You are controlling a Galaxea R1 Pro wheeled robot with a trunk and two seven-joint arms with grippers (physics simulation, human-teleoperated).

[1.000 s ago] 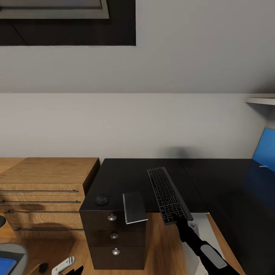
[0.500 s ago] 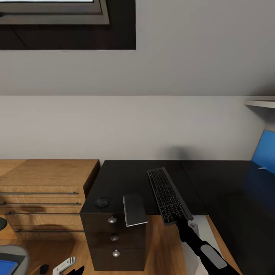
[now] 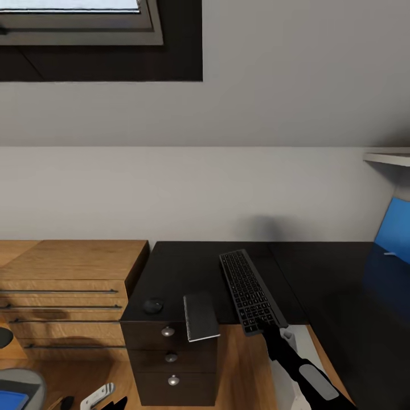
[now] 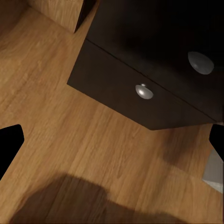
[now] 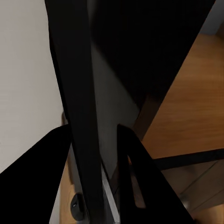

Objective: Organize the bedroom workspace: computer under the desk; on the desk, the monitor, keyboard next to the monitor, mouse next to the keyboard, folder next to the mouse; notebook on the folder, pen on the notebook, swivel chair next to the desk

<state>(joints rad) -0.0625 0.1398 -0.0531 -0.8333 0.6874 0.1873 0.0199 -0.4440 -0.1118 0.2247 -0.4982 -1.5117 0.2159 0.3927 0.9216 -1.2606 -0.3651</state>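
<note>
The black keyboard [image 3: 249,289] is held slantwise above the black desk [image 3: 188,267], its near end past the front edge. My right gripper [image 3: 263,327] is shut on that end. In the right wrist view the keyboard [image 5: 74,93] shows edge-on between the right gripper [image 5: 95,186] and its fingers. The grey notebook [image 3: 201,316] overhangs the front edge above the drawers [image 3: 169,359]. A dark mouse [image 3: 152,306] sits at the desk's left corner. At bottom left, a blue folder [image 3: 10,400] lies on the swivel chair [image 3: 25,382]. My left gripper [image 4: 112,140] hangs open over the floor beside the drawers [image 4: 140,100].
Low wooden shelving [image 3: 62,273] adjoins the desk on the left. A blue slanted panel [image 3: 396,228] stands at the far right, a white shelf [image 3: 390,156] above it. A white pedestal [image 3: 287,356] stands under the desk behind my right arm. Wooden floor [image 4: 70,140] lies below.
The whole picture slid down a little, so the camera moved. The keyboard and right gripper kept their place in the picture. The notebook looks lighter than before.
</note>
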